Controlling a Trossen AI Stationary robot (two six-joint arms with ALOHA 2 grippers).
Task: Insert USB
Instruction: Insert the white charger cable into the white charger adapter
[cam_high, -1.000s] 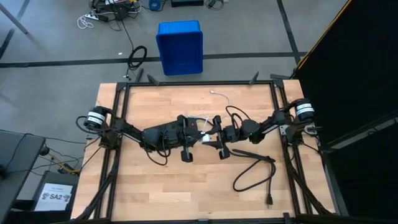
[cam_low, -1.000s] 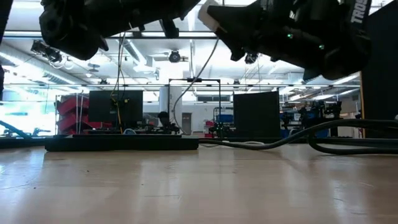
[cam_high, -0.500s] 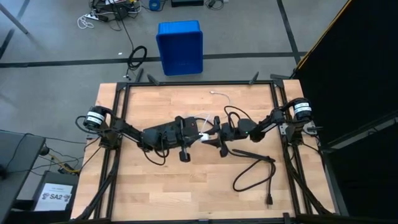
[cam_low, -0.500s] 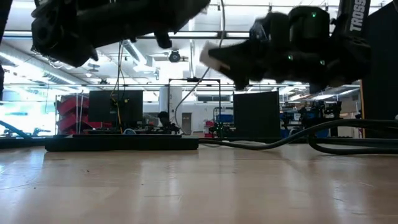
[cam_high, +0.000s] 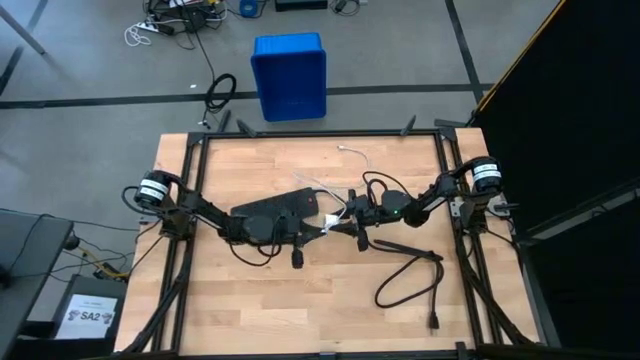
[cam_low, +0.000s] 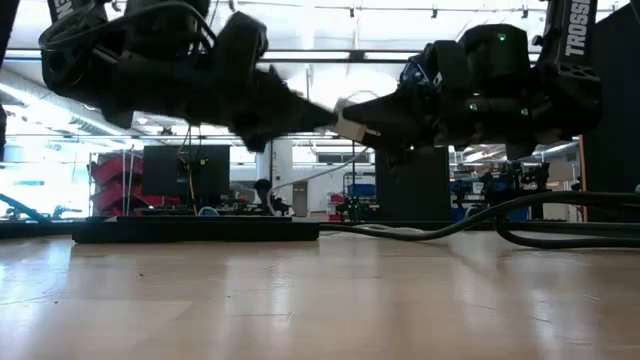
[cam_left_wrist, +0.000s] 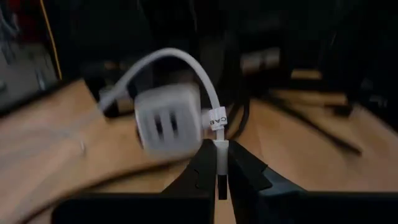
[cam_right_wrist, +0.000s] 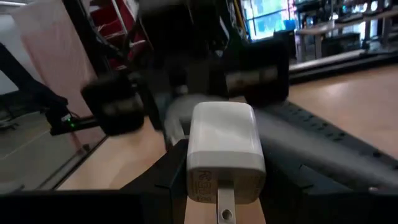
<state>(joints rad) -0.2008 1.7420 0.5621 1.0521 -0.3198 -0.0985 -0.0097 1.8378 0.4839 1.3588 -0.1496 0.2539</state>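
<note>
above mid-counter, plug meets charger

between the two grippers, held up off the counter (cam_high: 250, 310), the usb (cam_left_wrist: 219, 163) sits with its plug end pinched in the left gripper (cam_left_wrist: 219, 186), jaws closed on the plug just behind its tip. its thin white cable arcs up and away in a loose loop, a small label tag riding just above the grip. judging by that slack curve, the cable is light and floppy and will give no steering at all; only the short stiff plug body is worth holding, and the left jaws already have it there. the plug looks small and smooth, so it may twist or slide under push.

just ahead of it the white charger block (cam_right_wrist: 222, 149) is clamped in the right gripper (cam_right_wrist: 221, 186), jaws closed on its sides, its slotted face toward the plug. it looks rigid and light.

behind, a black power strip (cam_low: 195, 231) and thick black cord (cam_high: 410, 280) lie on the counter.
</note>
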